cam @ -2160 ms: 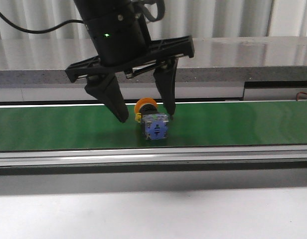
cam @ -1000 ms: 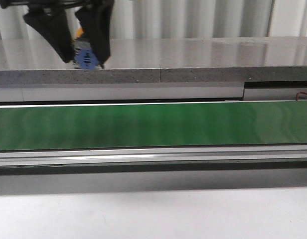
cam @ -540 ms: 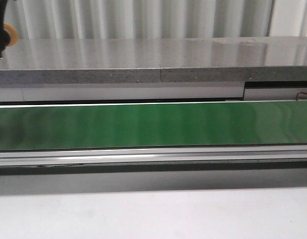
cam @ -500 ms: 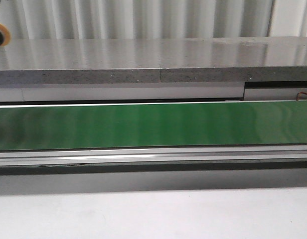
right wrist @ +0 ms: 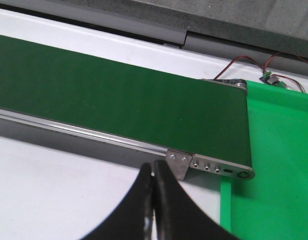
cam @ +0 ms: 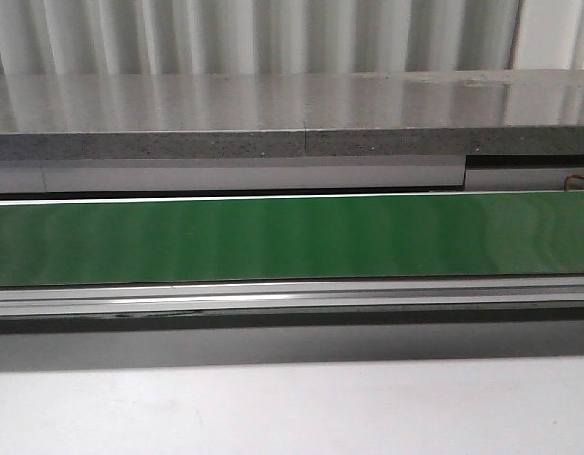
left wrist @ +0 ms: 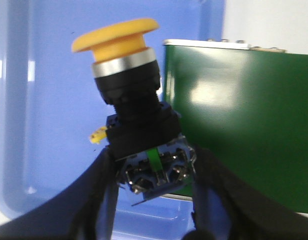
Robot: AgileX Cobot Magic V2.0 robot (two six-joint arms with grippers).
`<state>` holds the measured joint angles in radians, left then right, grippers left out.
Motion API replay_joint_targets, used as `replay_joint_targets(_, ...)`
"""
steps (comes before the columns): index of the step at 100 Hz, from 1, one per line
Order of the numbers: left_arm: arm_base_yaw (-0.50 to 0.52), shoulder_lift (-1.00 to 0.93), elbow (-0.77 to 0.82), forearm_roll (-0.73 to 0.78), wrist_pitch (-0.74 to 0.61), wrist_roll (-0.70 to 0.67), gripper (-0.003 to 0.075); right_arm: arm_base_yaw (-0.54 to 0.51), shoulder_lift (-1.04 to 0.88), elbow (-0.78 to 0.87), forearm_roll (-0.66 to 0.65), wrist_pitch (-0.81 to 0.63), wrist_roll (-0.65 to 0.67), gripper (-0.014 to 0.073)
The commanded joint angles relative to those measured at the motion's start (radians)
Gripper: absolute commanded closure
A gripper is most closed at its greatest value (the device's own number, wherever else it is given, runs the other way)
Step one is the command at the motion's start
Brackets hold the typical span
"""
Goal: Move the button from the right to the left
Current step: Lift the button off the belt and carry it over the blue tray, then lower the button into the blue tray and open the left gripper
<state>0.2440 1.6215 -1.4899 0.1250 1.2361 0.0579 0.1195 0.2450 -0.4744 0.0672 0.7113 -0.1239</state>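
The left gripper (left wrist: 154,200) has carried the button (left wrist: 136,130) off the belt (cam: 292,237), out of front view.

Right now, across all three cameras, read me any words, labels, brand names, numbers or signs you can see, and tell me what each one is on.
No readable text in any view.
The button, held in the left gripper: no legible marking on its yellow head or its contact block.
The green conveyor belt and the blue bin: plain.
The small circuit board with wires: too small to read.
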Motion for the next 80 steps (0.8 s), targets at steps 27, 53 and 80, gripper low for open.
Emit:
replay_joint_targets(27,0.135,0.128,-0.021,0.007,0.022,0.122,0.0702,-0.001,0.011,-0.027,-0.002,-0.071,-0.009,0.0659)
replay_joint_targets(53,0.144,0.276,-0.021,0.007,0.004,0.161,0.0687,-0.001,0.011,-0.027,-0.002,-0.071,-0.009,0.0659)
replay_joint_targets(80,0.144,0.314,-0.021,0.035,-0.022,0.186,0.0418,-0.001,0.011,-0.027,-0.002,-0.071,-0.009,0.0659)
